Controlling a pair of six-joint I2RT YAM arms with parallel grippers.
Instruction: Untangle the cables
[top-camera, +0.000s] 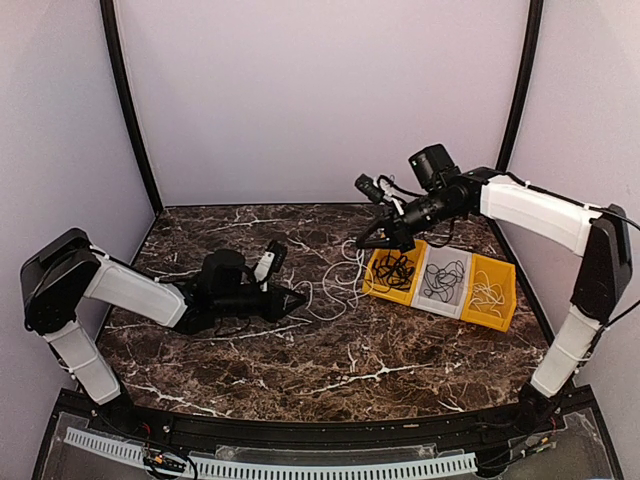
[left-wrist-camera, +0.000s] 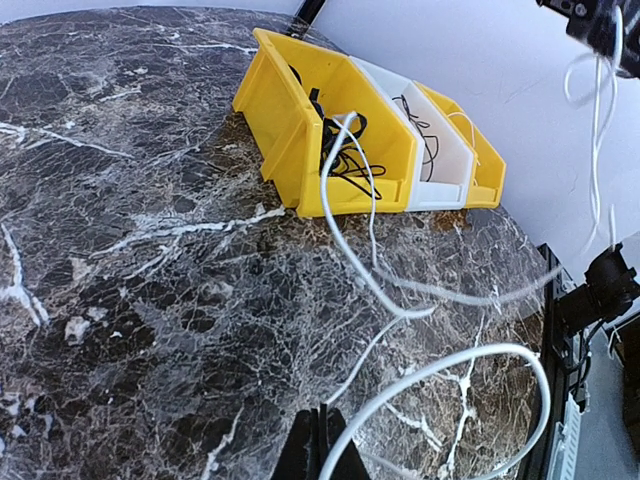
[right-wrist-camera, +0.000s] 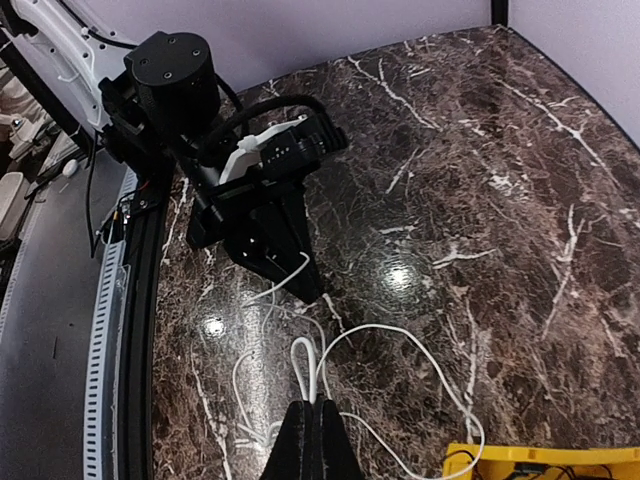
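A thin white cable (top-camera: 335, 288) runs in loose loops over the marble between my two grippers. My left gripper (top-camera: 297, 300) hangs low above the table and is shut on one end of the cable (left-wrist-camera: 372, 350). My right gripper (top-camera: 362, 243) hangs above the left yellow bin's near corner, shut on a doubled loop of the same white cable (right-wrist-camera: 300, 352). In the right wrist view the left gripper (right-wrist-camera: 300, 285) shows with the cable's end sticking out of it. Black cables (top-camera: 395, 268) fill the left yellow bin (left-wrist-camera: 285, 110). Part of the white cable drapes over that bin's front edge.
Three bins stand in a row at the right: the yellow one, a white one (top-camera: 437, 300) with a dark cord (top-camera: 443, 280), and a second yellow one (top-camera: 505, 312) with a white cord (top-camera: 488, 295). The table's near edge has a black rail (top-camera: 300, 430).
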